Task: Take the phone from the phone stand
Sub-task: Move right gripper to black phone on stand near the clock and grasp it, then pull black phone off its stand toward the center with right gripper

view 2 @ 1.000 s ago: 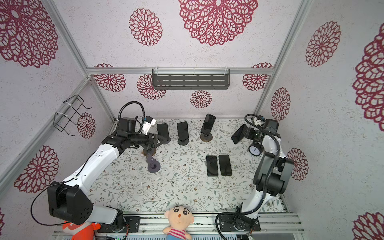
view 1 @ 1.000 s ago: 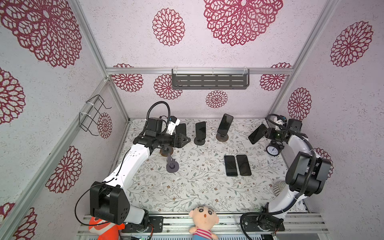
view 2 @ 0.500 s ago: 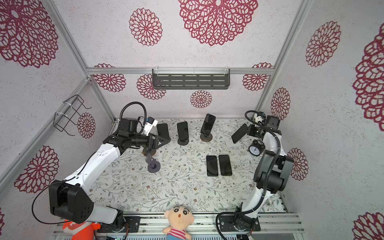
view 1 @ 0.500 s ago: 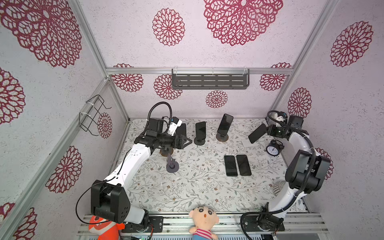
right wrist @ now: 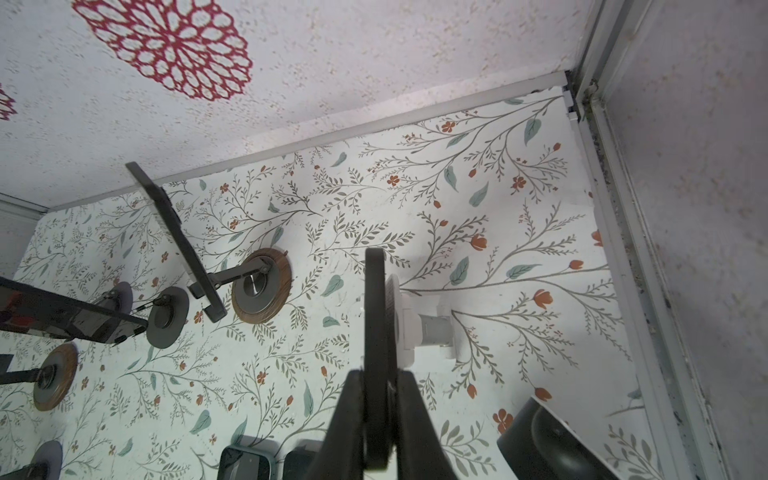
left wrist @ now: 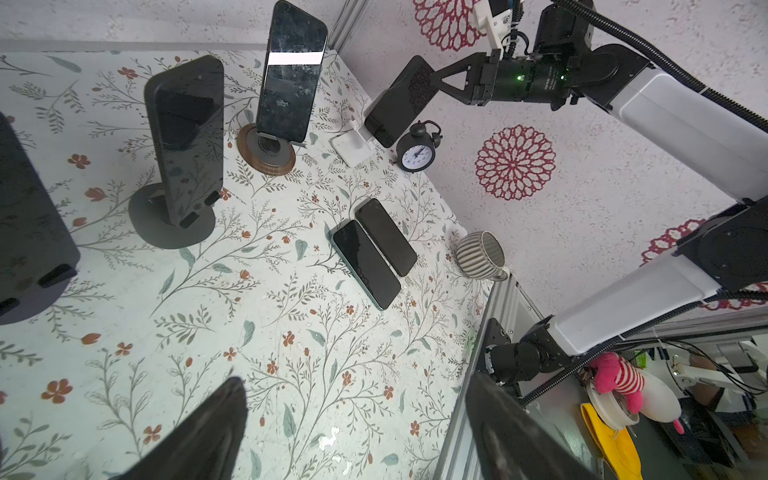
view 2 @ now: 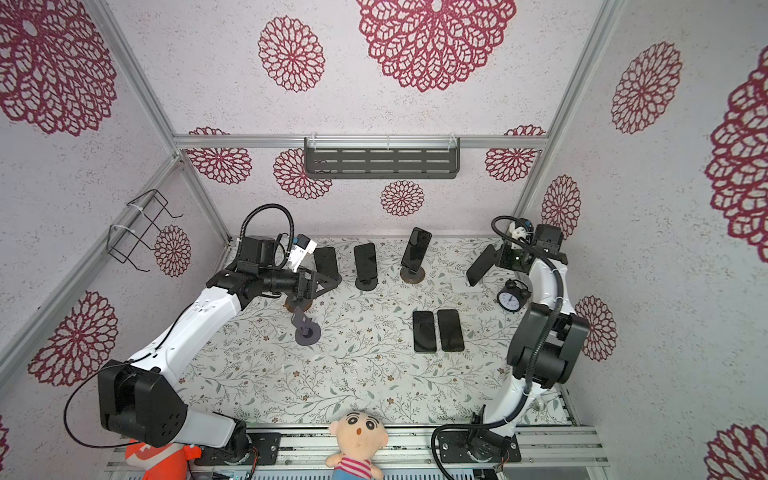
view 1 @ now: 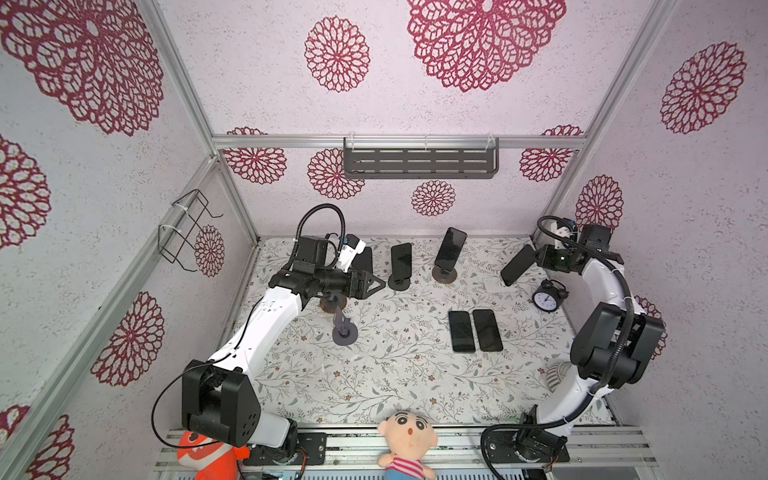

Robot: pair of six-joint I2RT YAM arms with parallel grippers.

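phone (view 1: 517, 266): right side of a top view, resting against white stand (right wrist: 409, 332) | right hand (right wrist: 380, 388): clamped on its edge | left hand (view 1: 371, 285): apart | risk: narrow edge grip may slip; stand may drag along and tip

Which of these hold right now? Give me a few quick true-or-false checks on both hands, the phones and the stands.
1. The right hand is shut on a phone at the white stand. True.
2. The left hand holds a phone. False: it is open and empty.
3. Two flat phones lie side by side on the table. True.
4. The alarm clock stands by the left arm. False: it stands by the right arm.
5. The grey stand out on the table carries a phone. False: it is empty.
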